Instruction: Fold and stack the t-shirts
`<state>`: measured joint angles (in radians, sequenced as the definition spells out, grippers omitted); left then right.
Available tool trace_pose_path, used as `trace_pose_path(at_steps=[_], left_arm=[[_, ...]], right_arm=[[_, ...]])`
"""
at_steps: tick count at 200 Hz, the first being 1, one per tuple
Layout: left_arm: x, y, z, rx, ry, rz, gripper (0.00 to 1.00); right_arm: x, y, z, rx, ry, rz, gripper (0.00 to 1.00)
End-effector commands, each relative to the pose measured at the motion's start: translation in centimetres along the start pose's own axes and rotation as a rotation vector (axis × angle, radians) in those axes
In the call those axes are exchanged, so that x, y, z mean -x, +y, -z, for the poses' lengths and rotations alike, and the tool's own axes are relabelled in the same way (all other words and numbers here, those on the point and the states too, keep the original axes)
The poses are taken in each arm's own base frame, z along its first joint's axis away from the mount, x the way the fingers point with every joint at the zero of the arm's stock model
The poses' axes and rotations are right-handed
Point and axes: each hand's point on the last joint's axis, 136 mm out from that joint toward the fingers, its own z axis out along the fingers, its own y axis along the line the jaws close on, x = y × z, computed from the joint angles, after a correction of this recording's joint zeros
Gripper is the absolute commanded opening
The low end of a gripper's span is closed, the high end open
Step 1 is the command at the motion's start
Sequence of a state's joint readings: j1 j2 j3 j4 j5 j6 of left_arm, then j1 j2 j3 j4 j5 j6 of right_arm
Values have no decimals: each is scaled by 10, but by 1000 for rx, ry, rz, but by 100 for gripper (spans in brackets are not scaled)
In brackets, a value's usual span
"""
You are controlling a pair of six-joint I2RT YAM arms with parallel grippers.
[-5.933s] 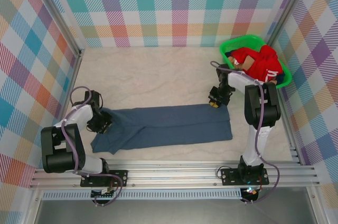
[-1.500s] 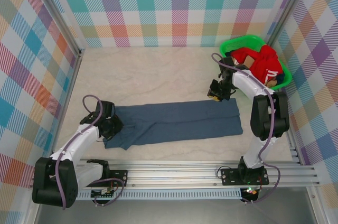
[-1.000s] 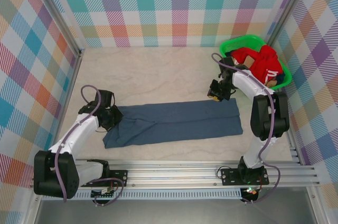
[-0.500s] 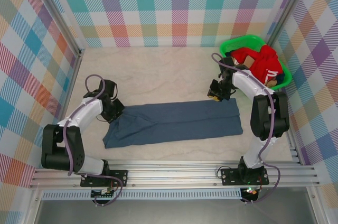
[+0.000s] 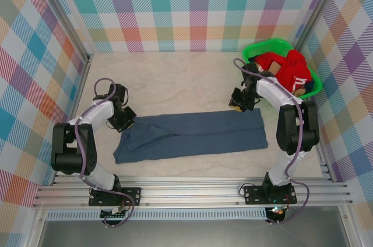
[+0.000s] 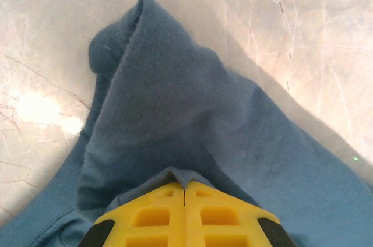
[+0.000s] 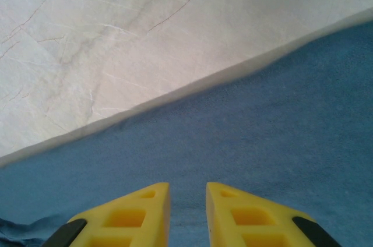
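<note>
A slate-blue t-shirt [image 5: 198,136] lies as a long folded strip across the middle of the table. My left gripper [image 5: 126,120] sits at its far left corner. In the left wrist view the yellow jaws [image 6: 185,184] are shut on a small pinch of the blue cloth [image 6: 175,101], which bunches up ahead of them. My right gripper [image 5: 236,106] hovers at the strip's far right edge. Its fingers [image 7: 187,187] stand a little apart over the flat blue cloth [image 7: 262,136], with nothing between them. More t-shirts, red ones [image 5: 288,69], are heaped in a basket.
The green basket [image 5: 265,45] stands at the back right corner, just behind my right arm. Plaid walls close in the pale marbled table [image 5: 169,78] on three sides. A metal rail [image 5: 186,191] runs along the near edge.
My left gripper has travelled away from the near edge toward the back, pulling the shirt's left corner with it. The right arm has risen a little.
</note>
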<state>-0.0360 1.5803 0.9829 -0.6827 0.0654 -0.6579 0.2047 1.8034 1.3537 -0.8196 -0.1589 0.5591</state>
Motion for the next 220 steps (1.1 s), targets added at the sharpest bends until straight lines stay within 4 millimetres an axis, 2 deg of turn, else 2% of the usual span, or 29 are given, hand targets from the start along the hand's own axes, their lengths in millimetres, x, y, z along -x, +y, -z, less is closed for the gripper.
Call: trace_pose_path(at_steps=[1,9,26,43,61,79,99,127,161,185,220], left_arm=[[10,5,4,40,-7,-13,22],[10,7,7,58,-17,-16,32],[11,-1,27,37,-76,-51,38],[1,-25,43,-51,-108,-110,42],[-20,-58,43,-184,-64,-178,44],[-40,-81,30,-236,-13,-264,43],[-53,-86,15,-204,43,-326,42],[-63,-91,2,-191,74,-384,42],[-74,-96,0,-193,87,-415,35],[-81,-91,3,-173,85,-436,29],[-89,-80,5,-143,99,-439,13]], right_arm=[[-8,3,3,13,13,31,23],[-8,2,4,15,9,30,23],[-8,3,7,20,1,36,23],[-10,5,12,29,-7,43,23],[-15,12,18,70,-3,61,24],[-27,41,25,223,12,124,30],[-52,83,43,461,46,226,38],[-83,120,76,678,42,345,45],[-94,115,76,696,52,282,45],[-94,109,71,663,56,270,44],[-91,106,66,629,56,266,41]])
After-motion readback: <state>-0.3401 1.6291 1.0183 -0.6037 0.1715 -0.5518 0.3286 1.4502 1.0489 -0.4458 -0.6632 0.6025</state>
